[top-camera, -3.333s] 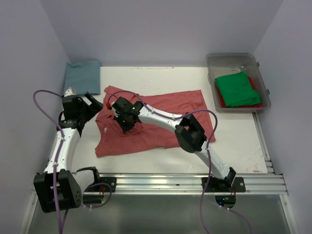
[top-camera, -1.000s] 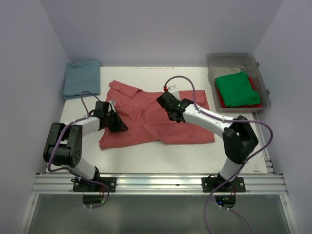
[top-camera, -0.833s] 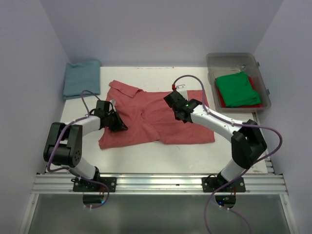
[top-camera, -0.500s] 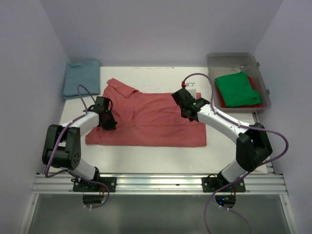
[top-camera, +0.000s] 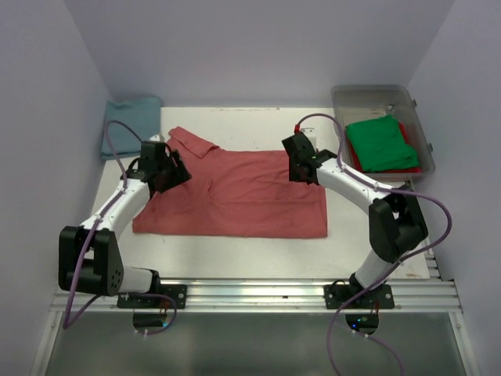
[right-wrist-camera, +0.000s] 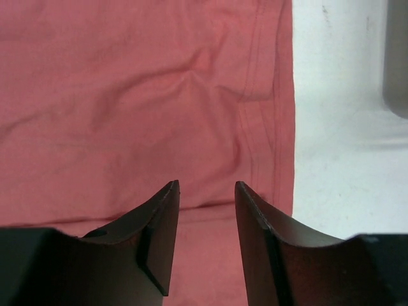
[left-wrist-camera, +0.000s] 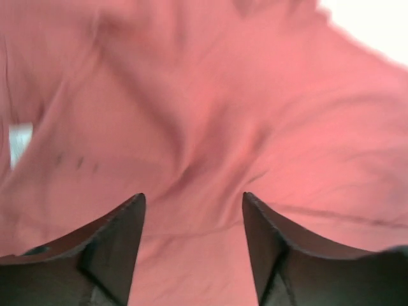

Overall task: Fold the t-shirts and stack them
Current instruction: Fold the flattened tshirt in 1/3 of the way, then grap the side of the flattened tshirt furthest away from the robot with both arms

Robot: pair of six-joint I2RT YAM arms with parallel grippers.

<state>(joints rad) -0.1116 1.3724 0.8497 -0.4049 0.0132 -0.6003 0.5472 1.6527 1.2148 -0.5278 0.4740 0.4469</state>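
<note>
The salmon-red t-shirt [top-camera: 235, 196] lies flat on the white table [top-camera: 235, 254] as a wide rectangle, with one sleeve [top-camera: 188, 142] sticking out at the back left. My left gripper [top-camera: 174, 172] hovers over its left end, open; in the left wrist view [left-wrist-camera: 193, 197] only cloth [left-wrist-camera: 210, 115] shows between the fingers. My right gripper [top-camera: 304, 171] is open over the shirt's right end [right-wrist-camera: 127, 95], near its stitched hem [right-wrist-camera: 268, 127]; its fingertips [right-wrist-camera: 206, 185] hold nothing. A folded teal-blue t-shirt [top-camera: 129, 125] lies at the back left. A green t-shirt [top-camera: 381, 142] lies on a red one [top-camera: 354, 160] in the bin.
The clear plastic bin [top-camera: 374, 94] stands at the back right, and its corner [right-wrist-camera: 396, 64] shows in the right wrist view. Walls close in the table on the left, back and right. A metal rail [top-camera: 258, 294] runs along the near edge.
The shirt was drawn out from a rumpled shape into a flat rectangle. Both grippers then opened and let go of it, the left moving back-left and the right moving back.
</note>
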